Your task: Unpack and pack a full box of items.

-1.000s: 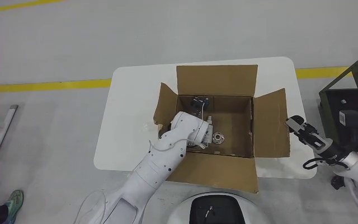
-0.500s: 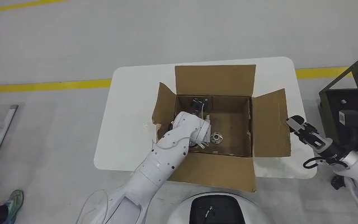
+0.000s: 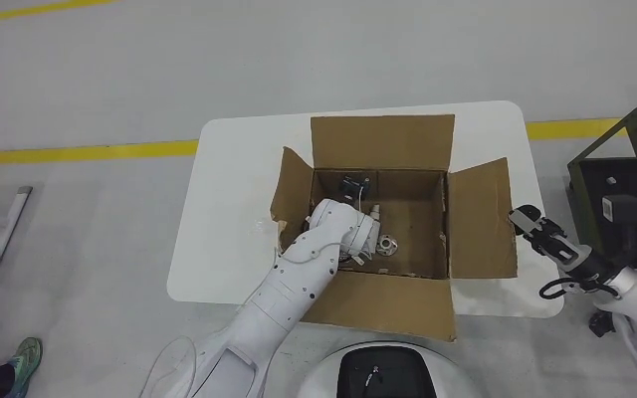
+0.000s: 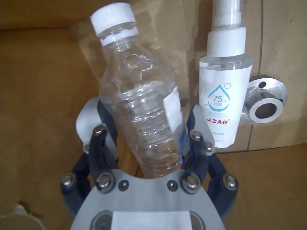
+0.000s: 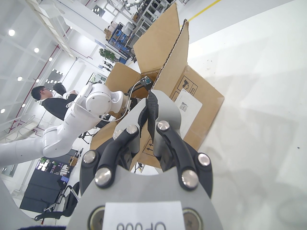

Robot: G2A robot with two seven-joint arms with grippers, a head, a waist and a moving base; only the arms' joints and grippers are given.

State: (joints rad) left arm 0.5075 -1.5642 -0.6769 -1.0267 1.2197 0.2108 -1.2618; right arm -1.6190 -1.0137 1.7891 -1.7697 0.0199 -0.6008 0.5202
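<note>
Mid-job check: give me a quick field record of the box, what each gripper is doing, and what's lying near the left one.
box: cardboard box, flaps open, on the white table
left gripper: left gripper inside the box, closing on the plastic bottle, which is clear with a white cap
nearby: spray bottle on the box floor, metal flange right beside it
right gripper: right gripper shut on the edge of a side flap of the box

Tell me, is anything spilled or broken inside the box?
No, nothing stands out. The clear plastic bottle with a white cap sits slanted between the fingers of the left gripper. The white-labelled spray bottle and the round metal flange lie side by side on the brown cardboard box floor, with no spill showing.
</note>
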